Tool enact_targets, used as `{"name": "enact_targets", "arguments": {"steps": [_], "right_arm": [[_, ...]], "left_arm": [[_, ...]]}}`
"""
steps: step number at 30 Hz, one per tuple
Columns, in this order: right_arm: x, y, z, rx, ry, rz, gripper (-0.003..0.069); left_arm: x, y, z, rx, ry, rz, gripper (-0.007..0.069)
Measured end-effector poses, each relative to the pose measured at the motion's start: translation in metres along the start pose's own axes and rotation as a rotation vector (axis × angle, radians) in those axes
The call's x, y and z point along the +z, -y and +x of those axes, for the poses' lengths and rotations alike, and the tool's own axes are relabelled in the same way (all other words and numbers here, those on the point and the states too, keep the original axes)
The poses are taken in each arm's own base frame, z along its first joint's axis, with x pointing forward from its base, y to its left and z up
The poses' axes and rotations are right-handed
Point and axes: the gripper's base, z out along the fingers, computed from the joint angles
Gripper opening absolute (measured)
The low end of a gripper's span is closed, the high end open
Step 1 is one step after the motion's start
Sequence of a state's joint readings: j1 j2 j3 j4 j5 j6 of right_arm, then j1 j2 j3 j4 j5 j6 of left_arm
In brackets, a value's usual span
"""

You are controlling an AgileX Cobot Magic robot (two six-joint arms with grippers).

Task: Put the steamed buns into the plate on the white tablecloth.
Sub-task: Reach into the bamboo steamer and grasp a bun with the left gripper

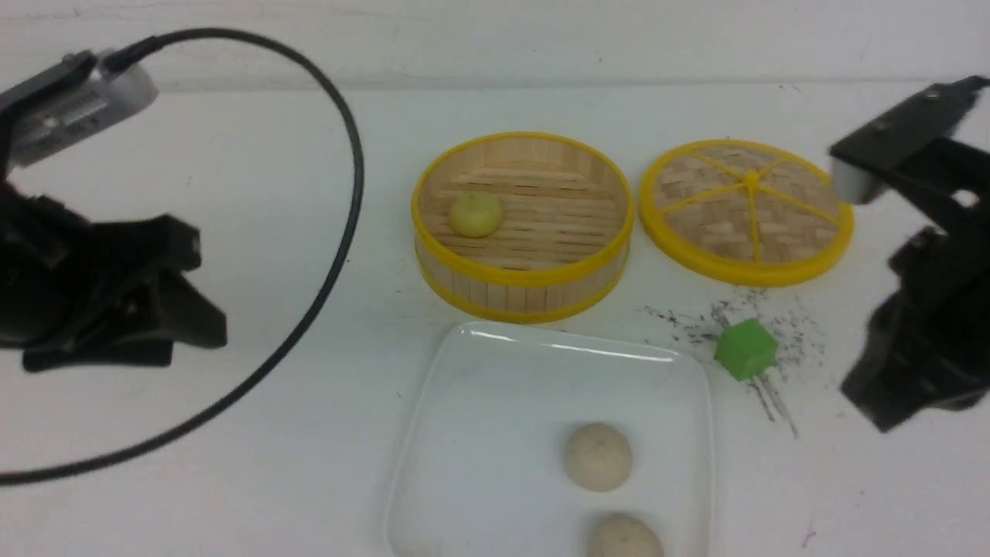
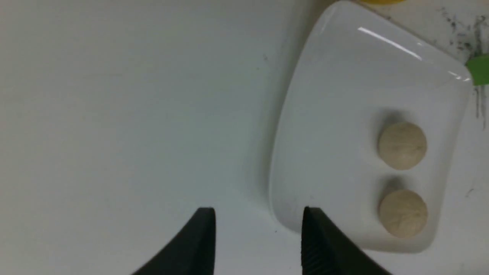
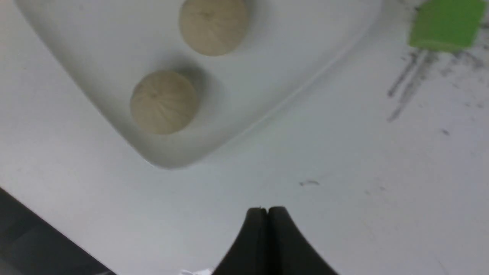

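Two of three in. Upper speckled bun (image 1: pixel 597 456) and lower speckled bun (image 1: pixel 623 538) sit apart in plate (image 1: pixel 495 433), lower centre of front frame. Yellow bun (image 1: pixel 475 214) left to move: alone in steamer (image 1: pixel 526 282), upper centre. Lid (image 1: pixel 746 209) off, flat just right of steamer. Green cube (image 1: pixel 745 350) on tablecloth (image 1: pixel 255 193), no part in task. Left gripper (image 2: pixel 258 214), far left: jaws apart, empty. Right gripper (image 3: pixel 267 210), far right: jaws pressed together, empty.

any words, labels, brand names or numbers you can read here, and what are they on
No readable text anywhere.
Nothing printed on the plate, steamed buns, bamboo steamer, lid or green cube.
The black marks on the tablecloth are scuffs, not letters.
The silver block on the left arm is too blurred to tell.
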State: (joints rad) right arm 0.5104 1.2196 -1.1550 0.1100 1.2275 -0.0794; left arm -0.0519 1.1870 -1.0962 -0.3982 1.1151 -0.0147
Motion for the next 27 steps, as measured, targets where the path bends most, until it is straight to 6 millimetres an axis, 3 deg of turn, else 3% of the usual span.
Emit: {"name": "enact_targets", "arguments": {"steps": [3, 7, 8, 9, 15, 16, 18, 23, 27], "right_arm": [[-0.01, 0.006, 0.035, 0.045, 0.037, 0.045, -0.0016], [-0.006, 0.007, 0.059, 0.048, 0.087, 0.067, -0.0016], [-0.006, 0.007, 0.059, 0.048, 0.093, 0.068, -0.0016], [-0.003, 0.007, 0.064, 0.049, 0.098, 0.068, -0.0016], [0.005, 0.008, 0.069, 0.05, 0.107, 0.069, -0.0015], [0.005, 0.008, 0.068, 0.05, 0.11, 0.07, -0.0015], [0.004, 0.008, 0.066, 0.049, 0.132, 0.071, -0.0014], [0.005, 0.008, 0.065, 0.049, 0.152, 0.071, -0.0011], [0.005, 0.008, 0.063, 0.052, 0.17, 0.071, -0.0008]], "left_arm": [[0.026, 0.027, -0.03, 0.088, -0.065, 0.038, 0.0342], [0.061, 0.06, -0.066, 0.159, -0.104, 0.05, 0.0343], [0.065, 0.06, -0.066, 0.16, -0.116, 0.046, 0.0343], [0.078, 0.071, -0.081, 0.177, -0.113, 0.041, 0.0343], [0.145, 0.101, -0.13, 0.222, -0.092, -0.023, 0.0343], [0.146, 0.101, -0.13, 0.221, -0.093, -0.022, 0.0343], [0.174, 0.11, -0.141, 0.25, -0.085, -0.048, 0.0343], [0.203, 0.12, -0.154, 0.277, -0.049, -0.103, 0.0343], [0.212, 0.119, -0.161, 0.276, -0.01, -0.127, 0.0343]]}}
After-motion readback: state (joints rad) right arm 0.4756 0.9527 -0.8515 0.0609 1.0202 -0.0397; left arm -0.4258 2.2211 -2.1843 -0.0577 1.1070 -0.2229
